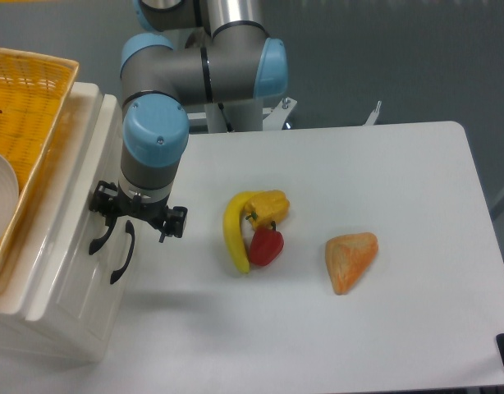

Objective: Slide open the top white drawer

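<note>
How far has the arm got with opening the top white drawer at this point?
Done: the tool has reached the cabinet front, right by the two black handles. In hand: lining up on a handle; its fingers are open and have not closed on one. Left: the whole pull, since the top white drawer looks shut.
</note>
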Controlling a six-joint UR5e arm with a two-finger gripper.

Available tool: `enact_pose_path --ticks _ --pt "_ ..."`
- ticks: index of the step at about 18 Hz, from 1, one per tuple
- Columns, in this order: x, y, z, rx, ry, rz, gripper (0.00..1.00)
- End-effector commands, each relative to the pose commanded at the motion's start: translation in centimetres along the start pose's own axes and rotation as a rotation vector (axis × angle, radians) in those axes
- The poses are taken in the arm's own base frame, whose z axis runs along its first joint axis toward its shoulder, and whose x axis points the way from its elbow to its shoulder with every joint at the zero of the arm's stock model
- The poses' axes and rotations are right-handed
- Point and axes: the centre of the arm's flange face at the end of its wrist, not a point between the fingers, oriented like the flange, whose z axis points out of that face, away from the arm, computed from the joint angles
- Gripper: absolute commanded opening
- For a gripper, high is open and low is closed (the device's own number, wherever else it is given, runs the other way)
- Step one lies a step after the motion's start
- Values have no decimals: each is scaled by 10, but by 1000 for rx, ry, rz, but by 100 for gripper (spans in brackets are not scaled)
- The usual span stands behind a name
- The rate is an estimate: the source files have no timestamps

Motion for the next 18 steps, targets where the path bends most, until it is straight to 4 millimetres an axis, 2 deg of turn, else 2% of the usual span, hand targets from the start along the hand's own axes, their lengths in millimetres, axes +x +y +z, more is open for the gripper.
enact_pose_path --ticks 11,18 --pt "-8 -1 -5 9 -5 9 100" --pt "-23 0 -10 16 -7 4 100"
